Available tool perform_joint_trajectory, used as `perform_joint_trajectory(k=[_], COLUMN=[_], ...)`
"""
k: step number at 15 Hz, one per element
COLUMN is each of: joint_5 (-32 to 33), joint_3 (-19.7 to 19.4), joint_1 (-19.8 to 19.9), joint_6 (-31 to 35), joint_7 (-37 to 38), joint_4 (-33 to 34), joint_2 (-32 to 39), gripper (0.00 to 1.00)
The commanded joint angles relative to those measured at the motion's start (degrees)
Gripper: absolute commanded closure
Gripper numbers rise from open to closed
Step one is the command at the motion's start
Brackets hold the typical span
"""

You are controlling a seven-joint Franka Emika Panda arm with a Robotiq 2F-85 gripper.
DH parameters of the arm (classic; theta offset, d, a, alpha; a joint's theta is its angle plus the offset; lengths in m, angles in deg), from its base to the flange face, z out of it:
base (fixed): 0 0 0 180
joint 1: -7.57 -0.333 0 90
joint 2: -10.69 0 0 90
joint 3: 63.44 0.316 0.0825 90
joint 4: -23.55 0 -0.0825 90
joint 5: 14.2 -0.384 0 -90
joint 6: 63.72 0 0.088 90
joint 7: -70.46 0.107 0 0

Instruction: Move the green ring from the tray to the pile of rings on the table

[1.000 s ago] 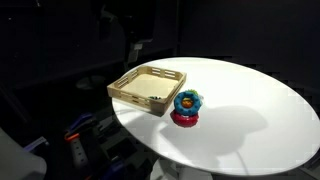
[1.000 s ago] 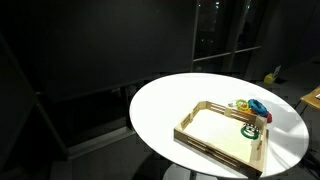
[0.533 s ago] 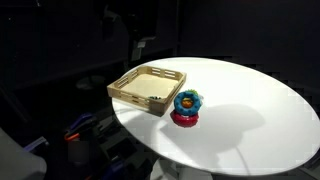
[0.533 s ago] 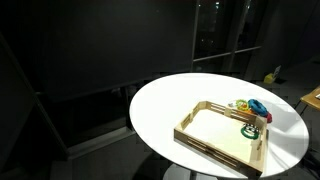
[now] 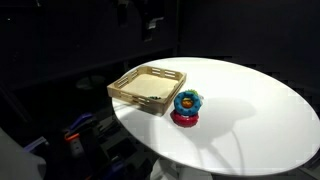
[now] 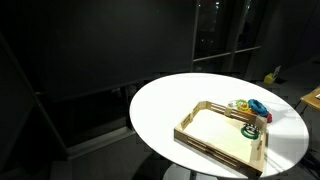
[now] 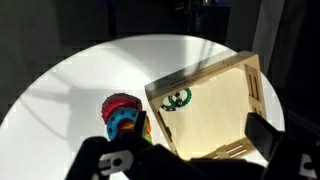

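The green ring lies flat inside the tray, in the corner nearest the pile of rings. In an exterior view the green ring also shows in the tray, with the pile of rings just beyond that corner. In an exterior view the pile of rings stands on the white table beside the tray. My gripper hangs high above the tray, open and empty. In an exterior view it is a dark shape at the top edge.
The round table stands in a dark room with black surroundings. Its edge runs close to the tray's outer side. Cables and coloured equipment sit below the table's edge.
The arm has risen away from the tray, toward the top of the exterior view. The rings and the tray have not moved.
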Motion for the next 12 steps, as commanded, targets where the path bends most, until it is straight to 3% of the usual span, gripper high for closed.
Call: perform_joint_trajectory(k=[1, 12], joint_5=[-2.69, -0.14], joint_3=[2.51, 10.53], joint_1=[-1.18, -3.15], joint_6=[3.73, 19.09], joint_7=[4.17, 11.21], joint_4=[2.11, -0.24], joint_2=[3.12, 15.79], gripper=[0.0, 0.0])
